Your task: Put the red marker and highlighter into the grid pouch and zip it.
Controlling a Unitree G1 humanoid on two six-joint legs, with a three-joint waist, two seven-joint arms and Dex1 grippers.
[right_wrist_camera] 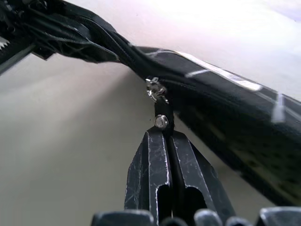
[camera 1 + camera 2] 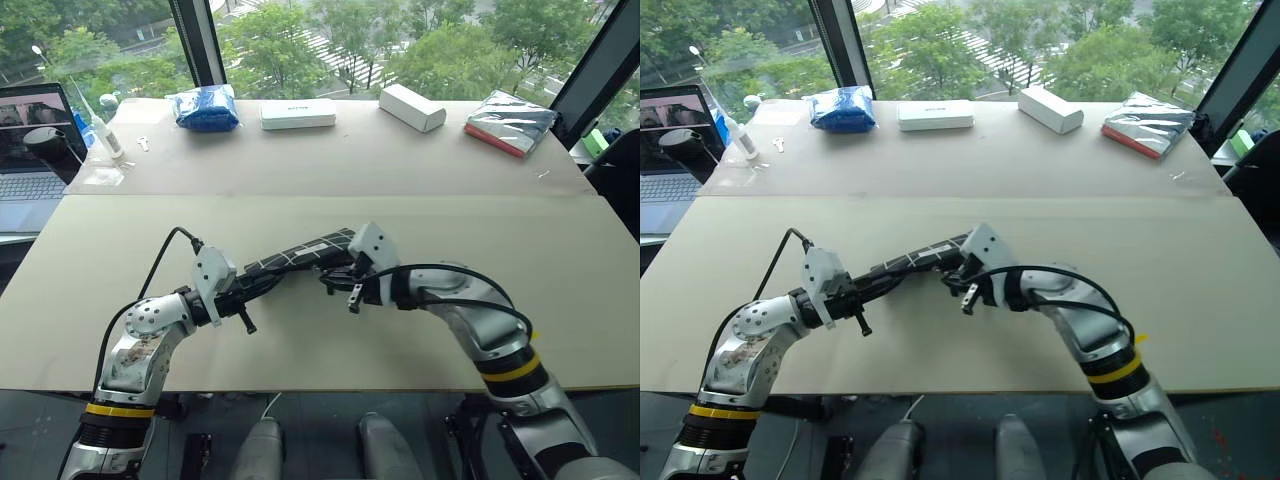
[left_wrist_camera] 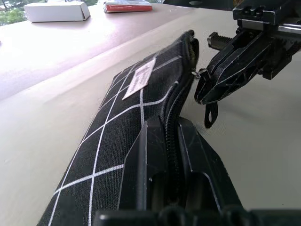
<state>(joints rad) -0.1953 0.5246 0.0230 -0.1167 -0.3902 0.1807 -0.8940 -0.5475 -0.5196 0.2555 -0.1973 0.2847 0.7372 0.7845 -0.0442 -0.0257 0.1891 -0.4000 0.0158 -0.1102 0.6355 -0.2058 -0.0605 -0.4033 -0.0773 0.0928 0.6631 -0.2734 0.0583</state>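
Observation:
The grid pouch [image 2: 300, 252], black with thin white lines and a small white label [image 3: 139, 78], is held up off the table between my two arms. My left gripper [image 3: 171, 141] is shut on the pouch's near end, its fingers clamped across the zipper seam. My right gripper [image 1: 162, 134] is shut on the zipper's black pull cord [image 1: 161, 121], just below the metal slider [image 1: 155, 89]. The slider sits partway along the zipper, a short way from the left gripper. The red marker and the highlighter are out of view.
Along the table's far edge lie a blue bag [image 2: 205, 108], two white boxes [image 2: 297, 113] [image 2: 412, 106] and a red and silver packet [image 2: 510, 122]. A laptop [image 2: 30, 150] and a small bottle [image 2: 100, 130] stand at the far left.

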